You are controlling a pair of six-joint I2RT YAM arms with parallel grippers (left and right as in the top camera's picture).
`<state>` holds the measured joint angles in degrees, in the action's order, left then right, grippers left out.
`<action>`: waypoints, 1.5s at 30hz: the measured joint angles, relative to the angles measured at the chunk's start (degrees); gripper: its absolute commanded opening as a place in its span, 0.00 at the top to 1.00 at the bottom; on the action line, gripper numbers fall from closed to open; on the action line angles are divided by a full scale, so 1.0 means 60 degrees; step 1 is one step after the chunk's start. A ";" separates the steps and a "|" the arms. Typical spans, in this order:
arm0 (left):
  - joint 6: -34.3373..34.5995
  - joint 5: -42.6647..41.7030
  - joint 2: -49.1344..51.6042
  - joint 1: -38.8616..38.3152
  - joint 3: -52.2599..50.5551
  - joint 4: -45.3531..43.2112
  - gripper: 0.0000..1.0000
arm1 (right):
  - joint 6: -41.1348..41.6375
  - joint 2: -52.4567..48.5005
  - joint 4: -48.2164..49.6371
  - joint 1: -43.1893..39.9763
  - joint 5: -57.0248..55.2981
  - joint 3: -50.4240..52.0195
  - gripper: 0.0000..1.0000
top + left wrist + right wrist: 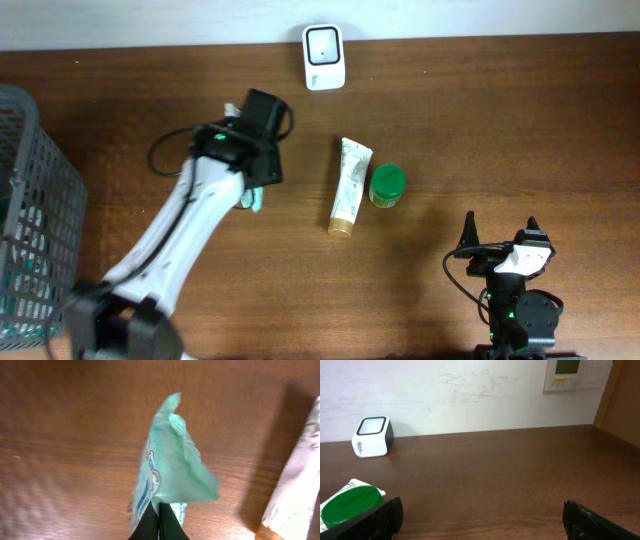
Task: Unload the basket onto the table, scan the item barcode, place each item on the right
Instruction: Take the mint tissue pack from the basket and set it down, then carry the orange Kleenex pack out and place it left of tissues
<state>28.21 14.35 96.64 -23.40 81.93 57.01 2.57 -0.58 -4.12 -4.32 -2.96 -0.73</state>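
Overhead, the left arm reaches diagonally from the near left corner across the dark wooden table, its wrist sitting over a pale mint-green packet of which only a small edge peeks out below the wrist housing. From the left wrist camera, the left gripper has its two black fingers pressed together on the near end of that packet, so the packet is pinched between them; its crumpled far end points away from the camera, and blue printing runs along its left side, too blurred to read. No barcode can be made out on it. A white barcode scanner stands at the far edge of the table against the pale wall, well apart from the packet and off to its right. To the right of the packet and nearer the middle lies a white tube with a gold cap, angled lengthwise, and just beside it on the right stands a small jar with a green lid. A grey wire basket occupies the left edge, with some contents showing through the mesh that cannot be identified. The right gripper hovers at the near right of the table, jaws spread wide with nothing between them; its wrist camera looks across bare wood toward the scanner, with the green lid at lower left.
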 measured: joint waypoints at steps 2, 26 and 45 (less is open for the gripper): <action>0.0197 -0.0098 0.0918 -0.0339 0.0000 -0.0495 1.00 | 0.0004 0.0000 0.0000 0.0000 0.0000 0.0000 0.02; -0.2171 -0.0969 -0.1410 0.4747 0.5074 0.1971 0.28 | 0.0000 0.0000 0.0004 0.0000 -0.0004 0.0000 0.02; -0.2721 -0.0215 0.2018 1.3988 0.2335 0.0714 0.40 | 0.0000 0.0000 0.0004 0.0000 -0.0004 0.0000 0.02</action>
<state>11.88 13.06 108.75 60.53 95.94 61.30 2.57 -0.58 -4.10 -4.32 -2.98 -0.73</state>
